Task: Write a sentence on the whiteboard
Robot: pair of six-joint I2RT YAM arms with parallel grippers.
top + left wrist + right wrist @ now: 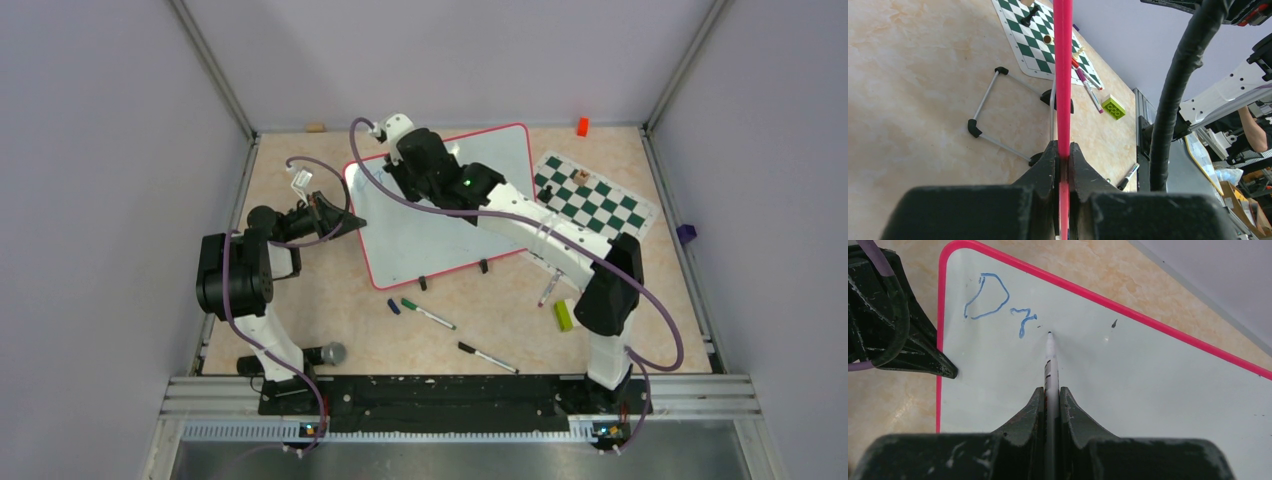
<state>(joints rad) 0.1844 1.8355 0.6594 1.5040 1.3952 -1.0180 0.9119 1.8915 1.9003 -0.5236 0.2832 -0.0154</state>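
The left gripper (1063, 155) is clamping, jaws almost closed, the red frame at the left edge of the whiteboard (425, 245). The right gripper (1050, 395) is pinching a marker (1050, 357), its tip meeting the board just right of the sentence (995, 302), which reads "Dr" in the upper left corner. The board is probably stiff, light and slippery, so the frame is the safest hold. It is resting on a tan tabletop (300, 300), with a chess mat (595, 200) to its right, spare markers (430, 314) in front and lilac walls behind.
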